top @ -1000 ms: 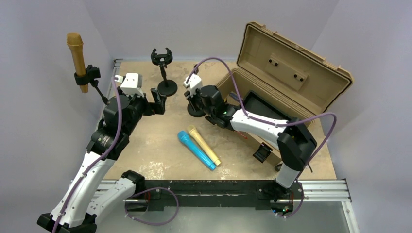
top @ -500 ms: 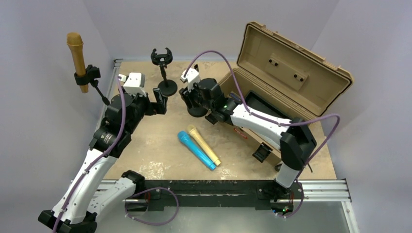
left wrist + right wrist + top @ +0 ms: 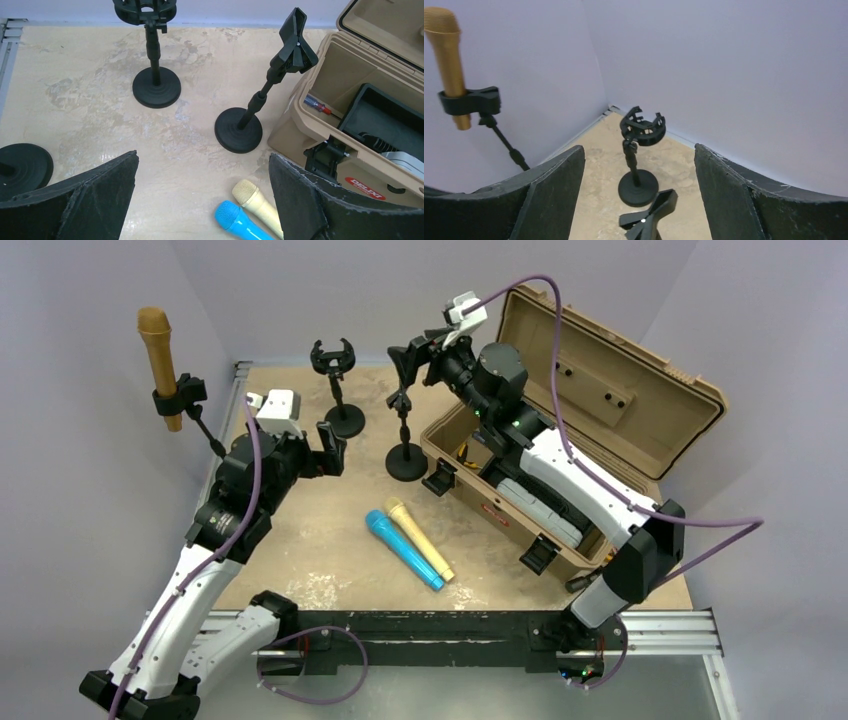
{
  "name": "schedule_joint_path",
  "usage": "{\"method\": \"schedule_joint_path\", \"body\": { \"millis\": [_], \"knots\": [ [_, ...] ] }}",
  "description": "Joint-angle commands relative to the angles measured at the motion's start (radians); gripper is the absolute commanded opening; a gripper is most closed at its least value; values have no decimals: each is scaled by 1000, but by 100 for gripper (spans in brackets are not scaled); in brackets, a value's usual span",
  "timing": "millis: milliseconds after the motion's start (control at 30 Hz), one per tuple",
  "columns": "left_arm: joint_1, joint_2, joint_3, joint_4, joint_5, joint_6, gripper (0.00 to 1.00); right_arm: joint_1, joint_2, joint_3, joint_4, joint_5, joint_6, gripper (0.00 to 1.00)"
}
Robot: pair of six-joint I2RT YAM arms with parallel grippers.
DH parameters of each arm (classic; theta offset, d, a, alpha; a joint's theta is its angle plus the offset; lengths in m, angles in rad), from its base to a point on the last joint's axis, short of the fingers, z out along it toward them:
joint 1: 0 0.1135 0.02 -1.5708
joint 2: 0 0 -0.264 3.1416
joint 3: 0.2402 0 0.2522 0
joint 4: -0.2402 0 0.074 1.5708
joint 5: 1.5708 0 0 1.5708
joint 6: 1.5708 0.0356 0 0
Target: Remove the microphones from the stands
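Tan worktop (image 3: 330,530), gold microphone (image 3: 158,345) clipped in its stand (image 3: 190,400) near far left corner; left pincer (image 3: 203,160) and right pincer (image 3: 639,150) both apart, empty.

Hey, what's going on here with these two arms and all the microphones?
The job is to take a microphone off its stand. A gold microphone sits clipped in the far-left stand. A blue microphone and a yellow microphone lie side by side on the table. The middle stand and the ring-topped stand are empty. Neither arm holds anything: the right pincer is open above the middle stand, the left pincer open high over the table.
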Motion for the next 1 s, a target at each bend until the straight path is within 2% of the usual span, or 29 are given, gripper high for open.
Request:
{"method": "schedule_joint_path", "body": {
  "millis": [0,200,367,633,733,967],
  "knots": [
    [8,-10,2,27,13,-10,100,-20,61,20,2,-29,78,78],
    [8,-11,1,28,16,-12,100,-24,132,-36,20,-33,80,68],
    [8,-10,2,27,18,-13,100,-26,170,-125,43,-12,100,47],
    [8,-3,1,27,22,-16,100,-26,195,-217,57,14,92,28],
    [8,-1,0,28,24,-16,100,-26,205,-242,59,12,89,25],
    [8,1,-1,30,30,-19,100,-26,218,-305,73,-19,99,24]
  ]
}}
